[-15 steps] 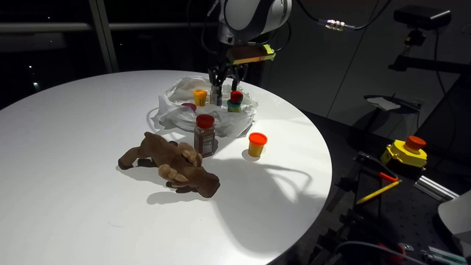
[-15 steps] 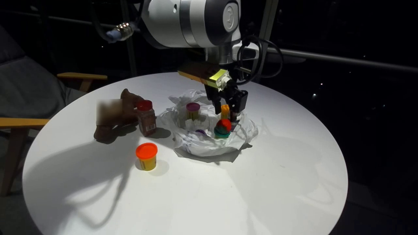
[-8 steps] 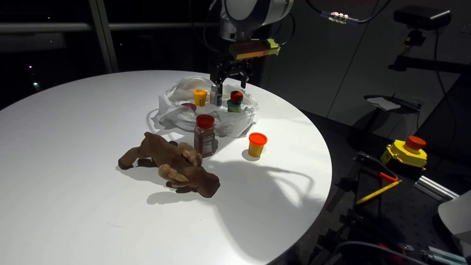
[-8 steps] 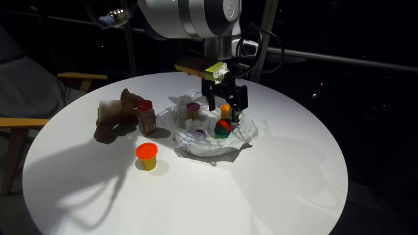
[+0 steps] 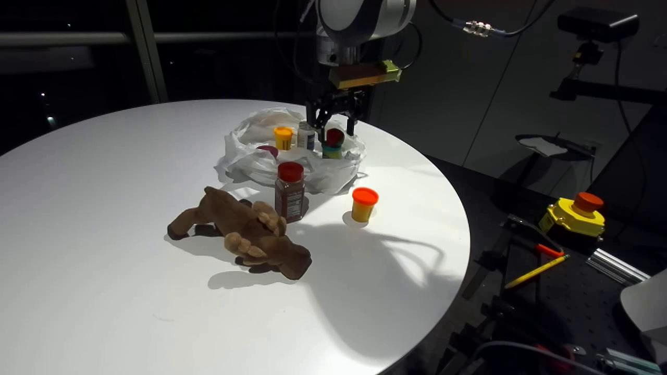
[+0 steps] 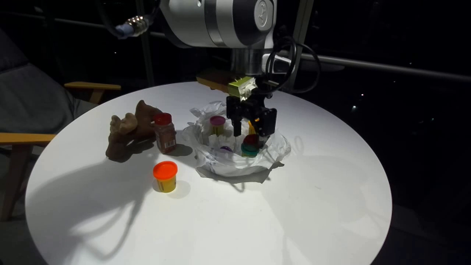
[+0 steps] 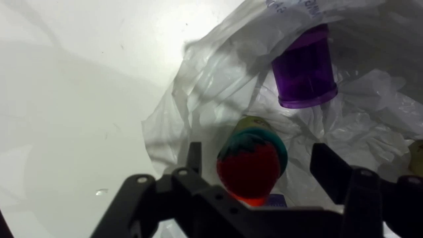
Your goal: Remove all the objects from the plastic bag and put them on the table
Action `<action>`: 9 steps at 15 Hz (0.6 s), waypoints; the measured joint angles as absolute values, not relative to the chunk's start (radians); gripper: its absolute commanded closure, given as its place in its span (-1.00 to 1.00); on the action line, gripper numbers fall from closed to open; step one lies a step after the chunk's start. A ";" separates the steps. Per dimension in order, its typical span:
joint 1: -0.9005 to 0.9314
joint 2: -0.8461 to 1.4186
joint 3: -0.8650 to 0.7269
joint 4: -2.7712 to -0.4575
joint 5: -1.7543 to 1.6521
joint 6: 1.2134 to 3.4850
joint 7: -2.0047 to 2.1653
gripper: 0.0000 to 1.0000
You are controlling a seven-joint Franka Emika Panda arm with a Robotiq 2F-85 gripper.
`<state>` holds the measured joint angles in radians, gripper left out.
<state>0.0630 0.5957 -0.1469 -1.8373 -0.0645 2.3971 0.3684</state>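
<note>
1. Wrist view: the gripper [image 7: 259,163], jaws wide, straddles a strawberry-like object [image 7: 248,168], gaps showing both sides.
2. Probably light and soft, it wants squeezing across the middle (the tapered tip may slip).
3. It seems to rest on a teal-lidded jar [image 7: 264,132], just inside the edge of the bag [image 7: 218,82].

Open wrinkly bag [image 6: 235,167] under the claw [image 7: 257,152]
Red strawberry [image 7: 249,168] on a teal-lidded jar [image 6: 249,150] close by; brown toy [image 5: 242,224] lying farther off.

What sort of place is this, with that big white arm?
Probably a robotics lab or office workspace, though that's a guess: a robot arm, a yellow box with a red button and a camera-like black device on a mount suggest it.
</note>
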 measured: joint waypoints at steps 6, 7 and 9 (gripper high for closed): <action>0.043 0.613 -0.134 -1.811 -0.043 2.382 0.360 0.48; 0.042 0.617 -0.134 -1.805 -0.043 2.380 0.360 0.48; 0.041 0.621 -0.135 -1.797 -0.043 2.379 0.360 0.49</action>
